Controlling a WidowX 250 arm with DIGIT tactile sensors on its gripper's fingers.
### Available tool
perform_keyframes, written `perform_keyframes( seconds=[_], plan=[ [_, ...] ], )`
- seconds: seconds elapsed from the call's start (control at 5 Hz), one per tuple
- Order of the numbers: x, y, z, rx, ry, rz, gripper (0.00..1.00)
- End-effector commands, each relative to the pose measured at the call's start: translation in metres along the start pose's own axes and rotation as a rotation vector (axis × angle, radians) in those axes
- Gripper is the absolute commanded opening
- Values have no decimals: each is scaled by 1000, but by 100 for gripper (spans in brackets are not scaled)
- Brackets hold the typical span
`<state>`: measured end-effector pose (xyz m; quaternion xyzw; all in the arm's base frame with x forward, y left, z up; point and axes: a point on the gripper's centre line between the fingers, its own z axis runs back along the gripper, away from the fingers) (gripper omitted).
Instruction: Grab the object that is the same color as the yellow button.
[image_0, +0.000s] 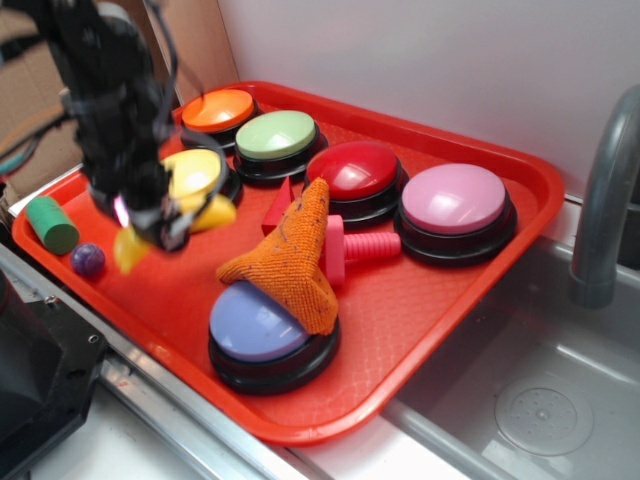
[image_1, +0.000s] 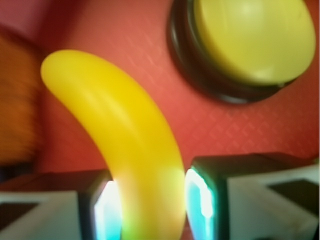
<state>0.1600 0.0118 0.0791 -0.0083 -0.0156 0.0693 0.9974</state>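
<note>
gripper (image_1: 150, 200): closed on toy banana (image_1: 120, 145), pinched between both fingers | banana lifted over tray (image_0: 420, 300) left edge, beside yellow button (image_0: 195, 172)

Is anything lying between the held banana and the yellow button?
No. In the wrist view, only bare red tray separates the banana from the yellow button.

Banana (image_1: 125, 150) between hand (image_1: 150, 205) fingers, above tray (image_0: 420, 300); dome button (image_1: 250, 40) just behind it.
</note>
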Motion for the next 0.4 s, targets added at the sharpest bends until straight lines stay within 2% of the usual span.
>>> perform_keyframes(
  seconds=[0.0,0.2],
  plan=[
    [16,-9,102,-3,-55,145,0],
    [12,-9,117,-18,-108,169,0]
  ],
)
